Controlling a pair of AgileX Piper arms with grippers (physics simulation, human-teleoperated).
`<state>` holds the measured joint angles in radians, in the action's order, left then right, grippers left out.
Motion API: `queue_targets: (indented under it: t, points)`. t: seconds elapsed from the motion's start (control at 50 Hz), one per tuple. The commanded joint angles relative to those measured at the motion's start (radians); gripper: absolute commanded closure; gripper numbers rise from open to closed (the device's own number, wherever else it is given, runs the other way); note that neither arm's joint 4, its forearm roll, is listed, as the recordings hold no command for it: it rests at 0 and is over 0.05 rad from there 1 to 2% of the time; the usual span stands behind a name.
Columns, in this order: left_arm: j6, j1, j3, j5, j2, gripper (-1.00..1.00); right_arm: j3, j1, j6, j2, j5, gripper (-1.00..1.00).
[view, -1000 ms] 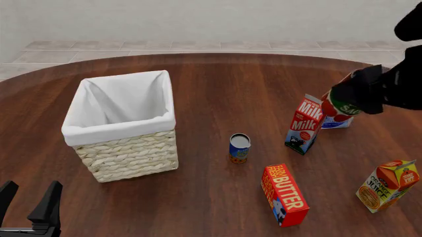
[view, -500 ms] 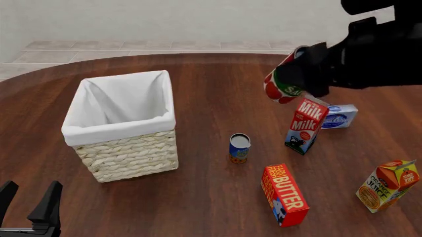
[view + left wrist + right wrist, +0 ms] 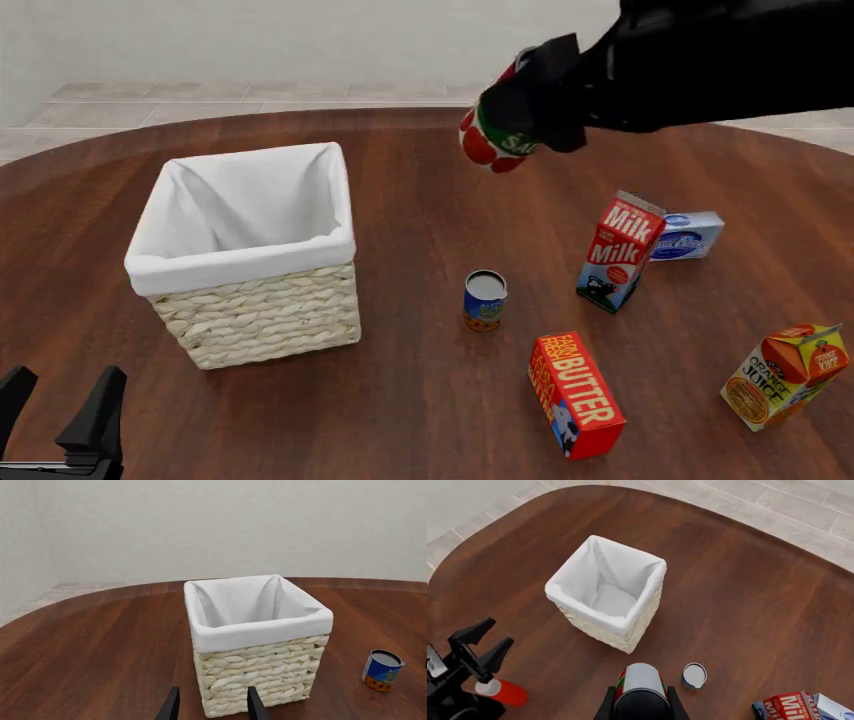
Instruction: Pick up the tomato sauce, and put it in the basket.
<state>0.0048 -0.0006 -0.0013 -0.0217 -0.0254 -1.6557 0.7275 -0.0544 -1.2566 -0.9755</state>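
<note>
I had the tomato sauce (image 3: pixel 497 135) clamped in the right gripper (image 3: pixel 534 100), its fingers closed on either side of the can, which hung tilted well above the table (image 3: pixel 427 400) at about one o'clock from the table's middle in the front view. In the right wrist view the can (image 3: pixel 640 687) sat right between the fingers (image 3: pixel 606 705), silver top toward the camera, filling the gap. The basket (image 3: pixel 254 290) stood at roughly nine o'clock from the can in the front view, upright, its white lining folded over the rim, and well apart from the can; the can was not over its opening. My left gripper (image 3: pixel 60 420) sat low at seven o'clock of the front view, fingers apart and holding nothing; the left wrist view showed its fingertips (image 3: pixel 170 707) just before the basket's woven wall (image 3: pixel 257 677). On the table, the blue-and-orange can (image 3: pixel 485 300) stood at six o'clock from the held can, with the milk carton (image 3: pixel 617 252) at about four o'clock and the butter box (image 3: pixel 577 395) nearer me.
</note>
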Motion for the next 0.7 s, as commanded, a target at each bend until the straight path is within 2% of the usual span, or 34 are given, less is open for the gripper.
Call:
queue_targets:
  t: [0.02, 0.7]
  points:
    - [0.0, 0.0, 0.0, 0.0, 0.0, -1.0, -0.07, 0.038, -0.022, -0.052, 0.008, 1.0]
    - [0.0, 0.0, 0.0, 0.0, 0.001, -1.0, -0.145, 0.15, -0.043, -0.196, 0.116, 1.0]
